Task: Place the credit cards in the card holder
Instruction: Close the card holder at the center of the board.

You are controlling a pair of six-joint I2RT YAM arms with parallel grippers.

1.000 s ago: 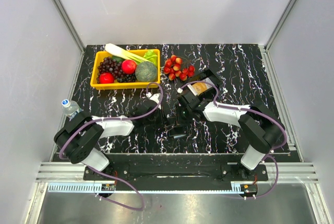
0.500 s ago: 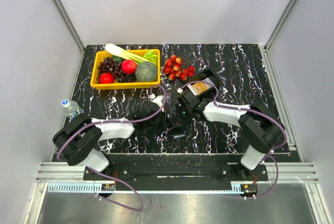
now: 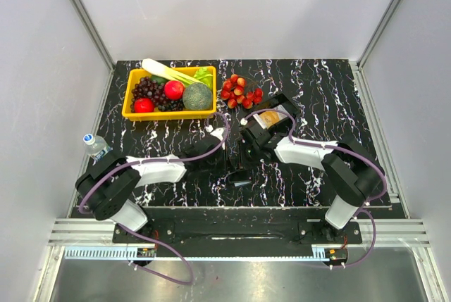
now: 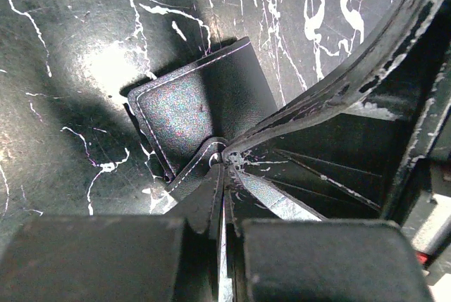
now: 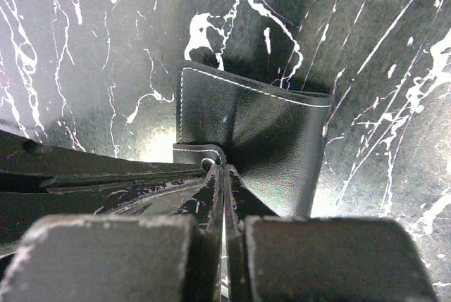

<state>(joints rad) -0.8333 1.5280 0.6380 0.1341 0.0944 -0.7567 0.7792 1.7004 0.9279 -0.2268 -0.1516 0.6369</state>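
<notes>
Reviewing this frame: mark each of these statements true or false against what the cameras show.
1. Both grippers are shut on the card holder. True: the left gripper and the right gripper each pinch an edge of the card holder.
2. The card holder lies spread open with its inside showing. False: both wrist views show only its black outside.
3. The credit cards are inside the card holder. False: the tan credit cards lie in the black tray, beyond the right gripper.
4. The yellow basket holds fruit and vegetables. True: the yellow basket sits at the far left.
5. A bottle stands at the table's right edge. False: the bottle is at the left edge.
</notes>
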